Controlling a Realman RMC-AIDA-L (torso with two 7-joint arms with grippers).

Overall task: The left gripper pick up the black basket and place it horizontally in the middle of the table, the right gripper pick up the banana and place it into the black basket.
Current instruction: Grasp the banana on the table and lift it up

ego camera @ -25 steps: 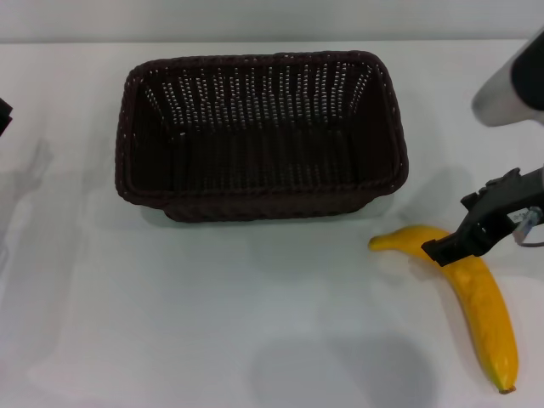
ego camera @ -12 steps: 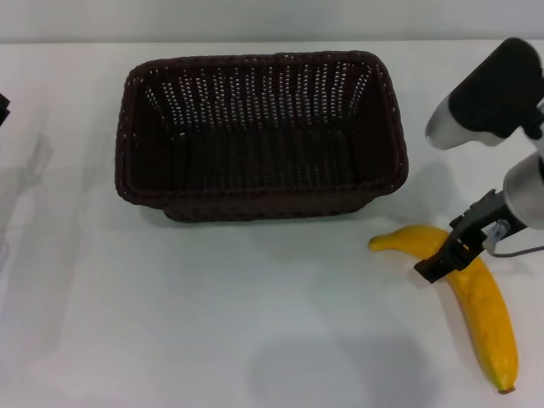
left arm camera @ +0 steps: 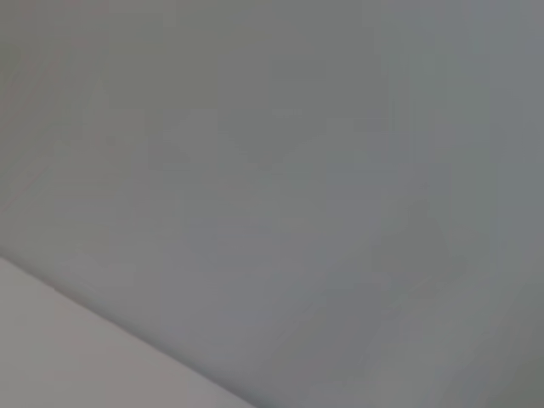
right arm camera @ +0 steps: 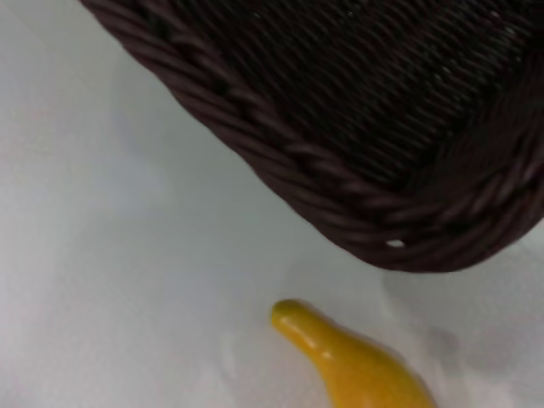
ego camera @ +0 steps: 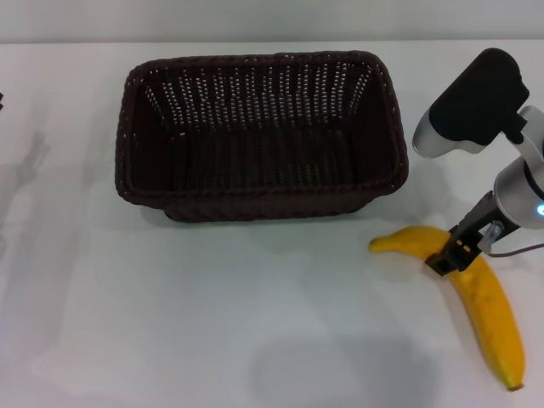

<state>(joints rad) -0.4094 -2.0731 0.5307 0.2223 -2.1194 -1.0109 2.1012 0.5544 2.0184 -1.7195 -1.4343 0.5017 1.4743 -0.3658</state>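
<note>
The black basket [ego camera: 255, 206] stands lengthwise across the middle of the white table [ego camera: 170, 323], open side up and empty. The banana [ego camera: 489, 314] lies on the table in front of the basket's right corner, its stem end pointing left. My right gripper [ego camera: 448, 257] is down at the banana's upper part, touching it near the stem end. The right wrist view shows the basket's braided corner [right arm camera: 340, 110] and the banana's stem end [right arm camera: 348, 365] close by. My left gripper is out of view; the left wrist view shows only a blank grey surface.
The right arm's bulky black-and-grey link [ego camera: 467, 106] hangs above the table just right of the basket. Bare table lies in front of the basket and to its left.
My right gripper has come almost straight down onto the banana. The banana's far tip has swung slightly to the right. The basket has not moved.
</note>
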